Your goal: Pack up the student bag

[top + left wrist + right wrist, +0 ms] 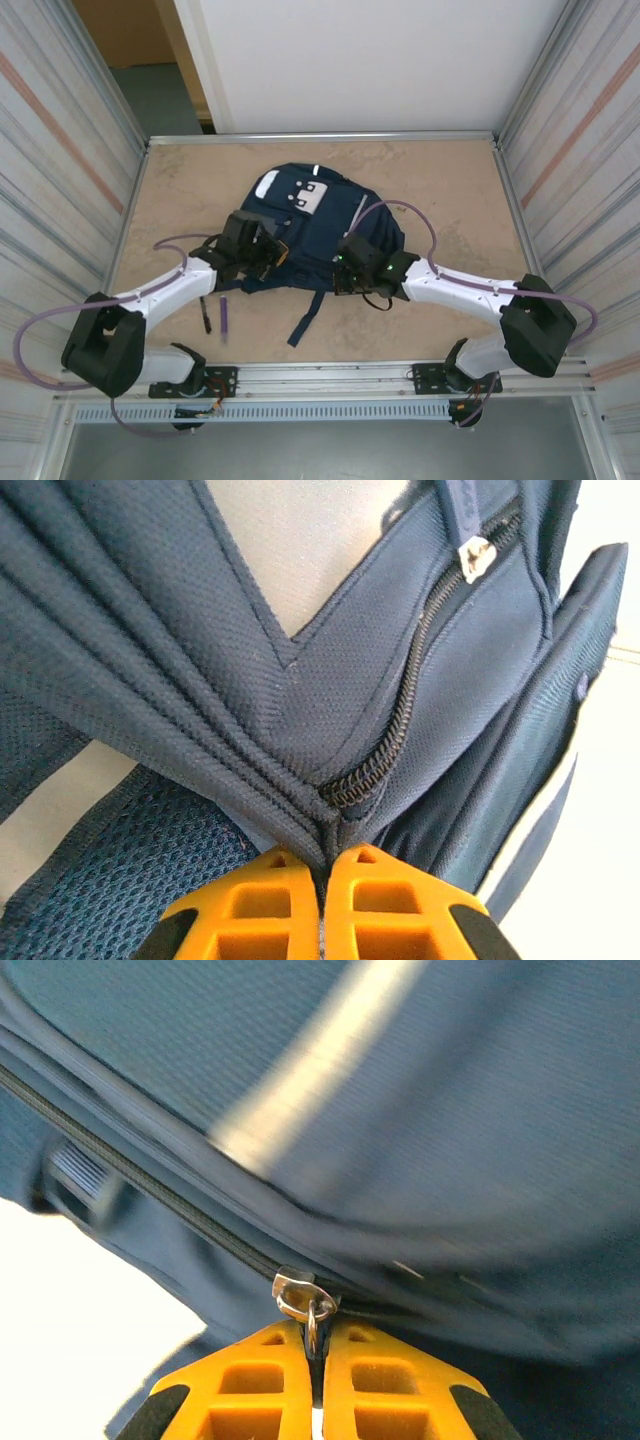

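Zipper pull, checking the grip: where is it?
Right wrist view, low centre: the zipper pull sits at the right gripper's shut tips, on the student bag's seam.

Bright even light, soft shadows, right wrist view blurred, wrist backgrounds overexposed

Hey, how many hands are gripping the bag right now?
2. Left hand pinches the bag's seam; right hand pinches a zipper pull.

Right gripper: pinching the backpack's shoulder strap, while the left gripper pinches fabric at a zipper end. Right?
No: the right gripper is shut on the zipper pull of the student bag, not a strap, as the right wrist view shows. The rest holds.
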You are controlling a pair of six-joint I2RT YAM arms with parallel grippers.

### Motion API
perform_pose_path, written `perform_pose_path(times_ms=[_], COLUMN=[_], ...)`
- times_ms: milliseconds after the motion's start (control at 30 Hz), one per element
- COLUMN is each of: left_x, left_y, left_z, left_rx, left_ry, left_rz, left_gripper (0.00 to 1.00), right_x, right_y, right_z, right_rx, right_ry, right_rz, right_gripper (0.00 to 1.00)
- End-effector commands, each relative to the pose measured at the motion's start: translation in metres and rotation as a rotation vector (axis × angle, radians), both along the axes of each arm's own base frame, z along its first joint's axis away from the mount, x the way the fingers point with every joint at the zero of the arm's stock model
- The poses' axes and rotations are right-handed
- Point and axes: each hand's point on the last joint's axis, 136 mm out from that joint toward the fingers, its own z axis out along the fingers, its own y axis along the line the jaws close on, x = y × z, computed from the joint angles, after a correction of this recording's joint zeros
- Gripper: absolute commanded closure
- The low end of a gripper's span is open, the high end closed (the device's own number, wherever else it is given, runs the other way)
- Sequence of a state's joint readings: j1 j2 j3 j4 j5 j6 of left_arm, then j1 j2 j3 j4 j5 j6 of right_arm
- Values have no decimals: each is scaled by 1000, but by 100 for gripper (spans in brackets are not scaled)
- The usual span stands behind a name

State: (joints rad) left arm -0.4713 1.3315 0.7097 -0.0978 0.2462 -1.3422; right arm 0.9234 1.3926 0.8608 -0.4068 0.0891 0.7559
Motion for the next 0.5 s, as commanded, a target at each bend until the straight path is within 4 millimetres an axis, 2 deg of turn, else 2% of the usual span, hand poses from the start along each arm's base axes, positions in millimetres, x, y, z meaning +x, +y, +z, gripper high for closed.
perform_pose_path(times_ms=[0,167,300,400,467], left_x=[26,49,69,87,104], left_y=[19,15,6,13,19], left_z=[2,5,4,-2,-9], left_rx=[74,102,47,50,90], left_ry=[-69,-70,-78,-55,-40], left_rz=[-39,-218,-347,-405,-430], left_gripper=[100,100,100,96,93], right_x=[-6,-3,2,1,2], right_y=[-37,-49,-53,-36,-15], right_z=[-9,-10,0,9,17], right_rx=[-222,-267,-280,-224,-138], right_ry=[-11,-35,-79,-90,-90], right_rz=[12,13,26,113,149], right_gripper=[100,100,100,100,100])
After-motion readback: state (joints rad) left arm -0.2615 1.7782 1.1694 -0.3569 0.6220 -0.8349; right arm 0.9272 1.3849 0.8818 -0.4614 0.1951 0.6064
